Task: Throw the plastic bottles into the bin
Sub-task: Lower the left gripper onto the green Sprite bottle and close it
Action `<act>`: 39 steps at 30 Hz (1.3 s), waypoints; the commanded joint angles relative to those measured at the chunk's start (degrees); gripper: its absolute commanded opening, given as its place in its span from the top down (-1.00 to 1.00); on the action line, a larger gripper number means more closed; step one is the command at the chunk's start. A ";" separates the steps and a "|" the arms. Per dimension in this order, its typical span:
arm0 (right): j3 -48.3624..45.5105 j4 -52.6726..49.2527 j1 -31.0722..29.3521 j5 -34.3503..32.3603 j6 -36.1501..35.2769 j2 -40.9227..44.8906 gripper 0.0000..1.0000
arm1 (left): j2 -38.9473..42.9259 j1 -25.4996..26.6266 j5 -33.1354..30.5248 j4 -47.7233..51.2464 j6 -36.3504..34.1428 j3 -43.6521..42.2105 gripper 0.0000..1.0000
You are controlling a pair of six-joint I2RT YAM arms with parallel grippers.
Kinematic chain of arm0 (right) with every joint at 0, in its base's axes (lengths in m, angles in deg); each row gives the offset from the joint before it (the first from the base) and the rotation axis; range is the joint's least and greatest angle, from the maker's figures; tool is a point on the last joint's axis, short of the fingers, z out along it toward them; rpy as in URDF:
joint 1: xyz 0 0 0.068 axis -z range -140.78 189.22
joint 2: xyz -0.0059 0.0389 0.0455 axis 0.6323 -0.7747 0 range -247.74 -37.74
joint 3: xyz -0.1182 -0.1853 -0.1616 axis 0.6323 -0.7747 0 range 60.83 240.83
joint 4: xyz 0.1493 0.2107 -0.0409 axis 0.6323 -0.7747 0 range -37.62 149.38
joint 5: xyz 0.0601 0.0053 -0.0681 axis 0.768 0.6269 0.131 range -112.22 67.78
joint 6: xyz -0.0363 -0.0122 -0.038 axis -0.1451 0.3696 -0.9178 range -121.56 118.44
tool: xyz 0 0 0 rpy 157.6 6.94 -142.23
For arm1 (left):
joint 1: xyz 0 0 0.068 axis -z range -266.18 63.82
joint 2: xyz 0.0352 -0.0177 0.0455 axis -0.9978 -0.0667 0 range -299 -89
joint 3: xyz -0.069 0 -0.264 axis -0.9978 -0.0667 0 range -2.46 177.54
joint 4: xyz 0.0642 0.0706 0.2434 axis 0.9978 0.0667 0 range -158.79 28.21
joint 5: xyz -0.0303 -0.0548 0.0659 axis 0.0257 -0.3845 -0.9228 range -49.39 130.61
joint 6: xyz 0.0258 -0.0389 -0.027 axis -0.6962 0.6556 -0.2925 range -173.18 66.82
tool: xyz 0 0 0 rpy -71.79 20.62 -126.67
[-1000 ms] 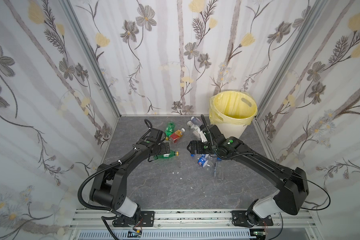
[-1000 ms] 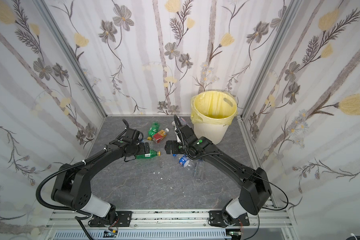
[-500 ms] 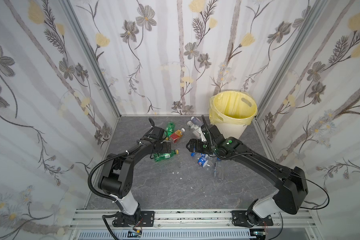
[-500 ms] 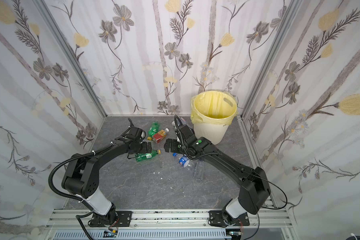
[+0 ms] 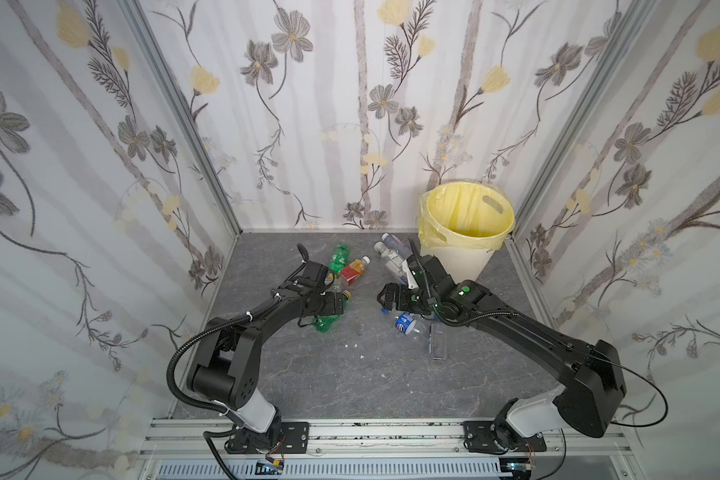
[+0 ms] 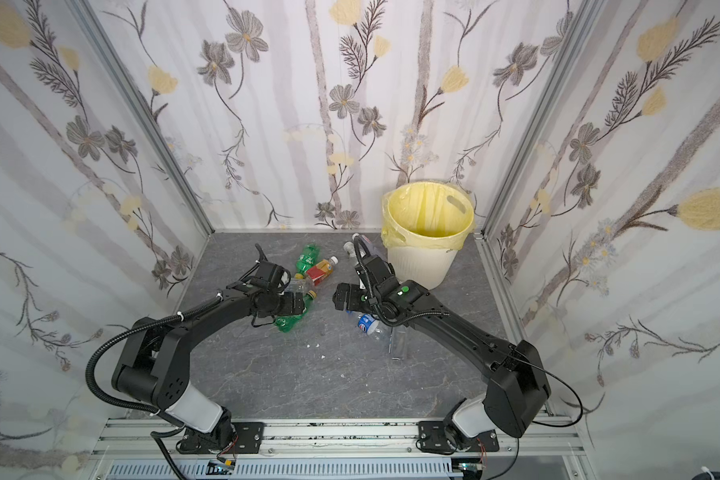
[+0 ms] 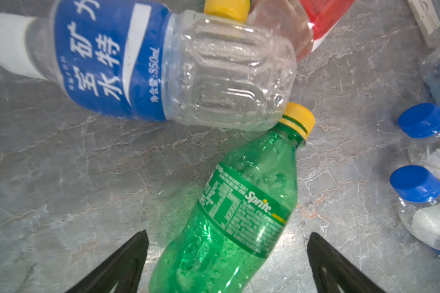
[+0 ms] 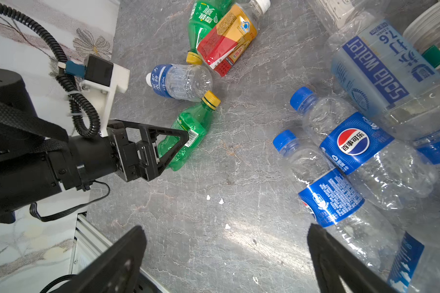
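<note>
Down at the lower edge of the top views both arms reach up-frame from their rail across the grey floor [image 5: 350,374], and the left one has made the move. Over the last second it has folded at the shoulder and kept the left gripper [image 7: 228,233] over the green Sprite bottle [image 7: 239,215]. The jaws are spread wide and straddle the bottle's body without touching it, so nothing is held. To me that looks like a grasp lined up and not yet closed. The right gripper [image 8: 225,227] has barely shifted. It is also wide open and empty, hovering over bare floor with the Pepsi-labelled bottles [image 8: 353,142] lying just beside it at the right of its wrist view. Further up-frame, a blue-labelled water bottle [image 7: 107,63] touches the Sprite cap. Beyond it lie the orange-red bottle [image 5: 352,270] and a second green bottle [image 5: 339,255]. More clear bottles [image 5: 391,257] lie close to the bin [image 5: 462,266], which stands in the upper right of the floor against the back wall. No bottle shows inside it, so the job looks barely begun.
</note>
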State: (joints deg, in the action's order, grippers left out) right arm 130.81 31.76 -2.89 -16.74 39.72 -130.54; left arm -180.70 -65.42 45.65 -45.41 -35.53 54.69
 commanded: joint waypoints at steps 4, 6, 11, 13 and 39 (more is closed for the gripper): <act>-0.04 2.99 1.05 1.67 -1.37 -0.78 -0.99 | 0.57 3.45 -0.33 -0.45 2.46 -0.88 -1.00; -0.01 3.17 1.37 2.11 -1.46 -1.05 -0.99 | -0.32 4.48 -0.79 -0.46 2.79 -0.90 -1.00; -0.32 3.33 1.98 2.41 -1.71 -0.99 -0.99 | -3.05 5.56 -1.43 -0.52 2.31 -0.55 -0.98; -0.86 3.34 2.40 2.43 -1.79 -0.57 -0.99 | -3.53 5.97 -1.68 -0.52 1.89 -0.59 -0.94; -3.44 6.43 5.45 8.30 -1.33 -0.63 -0.99 | 0.24 10.75 0.78 -1.21 5.53 -3.98 -0.09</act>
State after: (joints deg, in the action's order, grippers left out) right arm 127.64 35.17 2.56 -9.99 38.25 -130.86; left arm -181.79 -55.00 45.36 -45.98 -31.97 50.77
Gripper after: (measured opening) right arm 0.995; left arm 0.595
